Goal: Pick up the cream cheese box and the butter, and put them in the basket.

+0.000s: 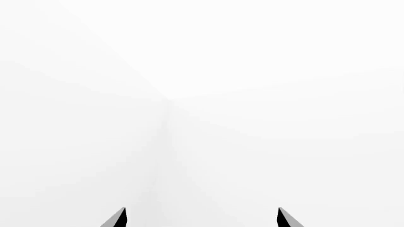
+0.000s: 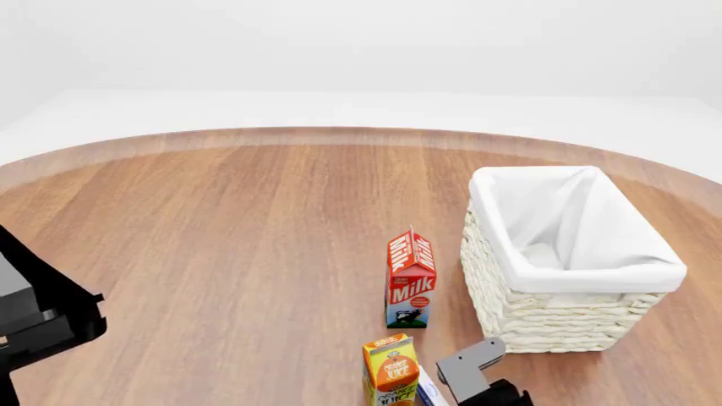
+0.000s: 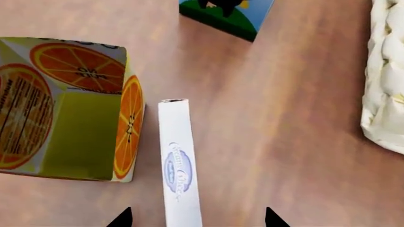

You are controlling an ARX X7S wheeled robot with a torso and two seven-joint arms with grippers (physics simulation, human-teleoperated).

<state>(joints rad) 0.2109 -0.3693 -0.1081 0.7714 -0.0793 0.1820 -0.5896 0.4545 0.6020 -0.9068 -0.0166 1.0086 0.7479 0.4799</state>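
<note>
In the head view: basket (image 2: 564,254) at right on the wooden table (image 2: 226,237), milk carton (image 2: 411,279) beside it, juice carton (image 2: 391,369) nearer.

In the right wrist view: right gripper (image 3: 198,217) spread above cream cheese box (image 3: 179,165), just beside the juice carton.

In the left wrist view: left gripper (image 1: 202,218) spread, facing blank white.

My head cam looks forward and down over the round wooden table (image 2: 226,245). My right wrist cam sits close above the tabletop, facing down; it shares the orange juice carton (image 3: 69,104), the cream cheese box (image 3: 179,165) and the basket (image 3: 386,75) edge with the head view. My left wrist cam faces blank white.
</note>
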